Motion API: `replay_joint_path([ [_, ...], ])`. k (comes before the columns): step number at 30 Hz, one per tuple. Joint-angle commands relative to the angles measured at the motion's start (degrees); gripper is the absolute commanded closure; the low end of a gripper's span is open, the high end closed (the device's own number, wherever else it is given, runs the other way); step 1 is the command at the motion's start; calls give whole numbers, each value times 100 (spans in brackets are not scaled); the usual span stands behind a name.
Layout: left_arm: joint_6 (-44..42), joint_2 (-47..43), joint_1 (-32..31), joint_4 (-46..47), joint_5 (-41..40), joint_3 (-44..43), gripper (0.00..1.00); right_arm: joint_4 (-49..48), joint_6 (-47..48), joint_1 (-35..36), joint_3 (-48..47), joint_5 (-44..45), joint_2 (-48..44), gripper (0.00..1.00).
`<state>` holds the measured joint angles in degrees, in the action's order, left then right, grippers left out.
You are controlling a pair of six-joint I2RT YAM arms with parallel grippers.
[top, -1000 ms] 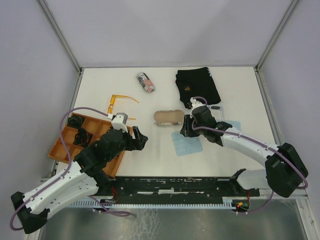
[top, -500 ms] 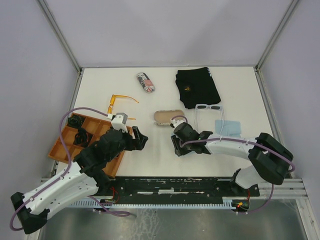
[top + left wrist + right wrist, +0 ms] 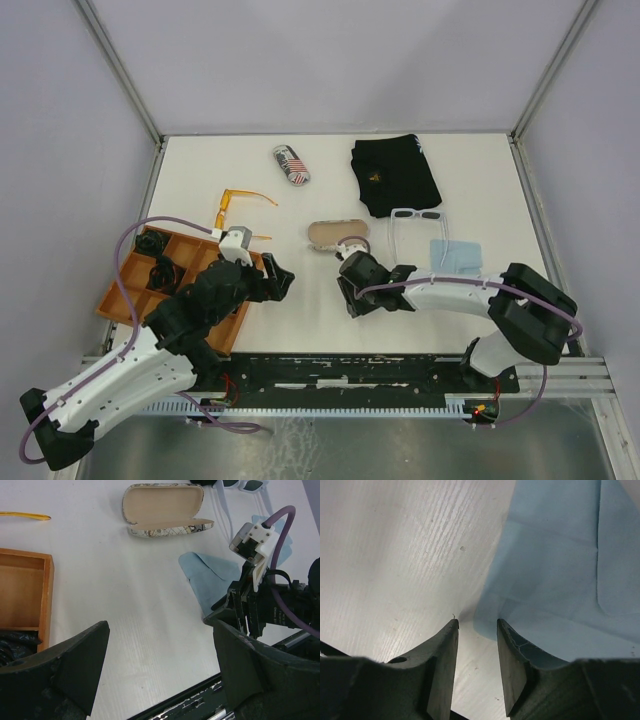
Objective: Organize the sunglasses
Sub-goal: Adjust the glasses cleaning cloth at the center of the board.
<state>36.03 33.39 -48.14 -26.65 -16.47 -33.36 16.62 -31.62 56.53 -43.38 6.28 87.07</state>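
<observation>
The orange-amber sunglasses (image 3: pixel 236 203) lie on the table at back left; only one arm tip (image 3: pixel 25 516) shows in the left wrist view. The white sunglasses with dark lenses (image 3: pixel 416 217) lie right of centre, beside an open, empty glasses case (image 3: pixel 334 235), and also show in the left wrist view (image 3: pixel 245 485). My right gripper (image 3: pixel 350 295) is low over the corner of a light blue cloth (image 3: pixel 560 570). Its jaws (image 3: pixel 477 625) stand narrowly open astride the cloth's edge. My left gripper (image 3: pixel 278 278) is wide open and empty (image 3: pixel 159 627) above bare table.
A wooden divided tray (image 3: pixel 128 300) with dark items stands at the left. A closed flag-print case (image 3: pixel 291 165) and a black cloth (image 3: pixel 395 175) lie at the back. A second blue cloth (image 3: pixel 455 255) lies right of the right arm. The open case (image 3: pixel 165 510) shows in the left wrist view.
My right gripper has moved left and toward the near edge, away from the white sunglasses, onto the blue cloth's corner. The white sunglasses are now uncovered. The left arm has hardly moved.
</observation>
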Motion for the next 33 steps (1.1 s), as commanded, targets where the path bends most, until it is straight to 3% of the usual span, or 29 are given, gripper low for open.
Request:
replay_joint_path([
  [1,253,-109,-9,58,-169,-7,9,90,-335,170,-150,-97,107,55],
  [17,326,-377,-11,-256,-447,-22,8,-36,-1097,1609,-855,129,527,53],
  [25,326,-108,-15,49,-280,45,8,726,-56,1415,-860,1575,-762,50],
  [33,396,27,-11,346,-132,158,8,1463,1004,380,-697,1428,-885,66],
])
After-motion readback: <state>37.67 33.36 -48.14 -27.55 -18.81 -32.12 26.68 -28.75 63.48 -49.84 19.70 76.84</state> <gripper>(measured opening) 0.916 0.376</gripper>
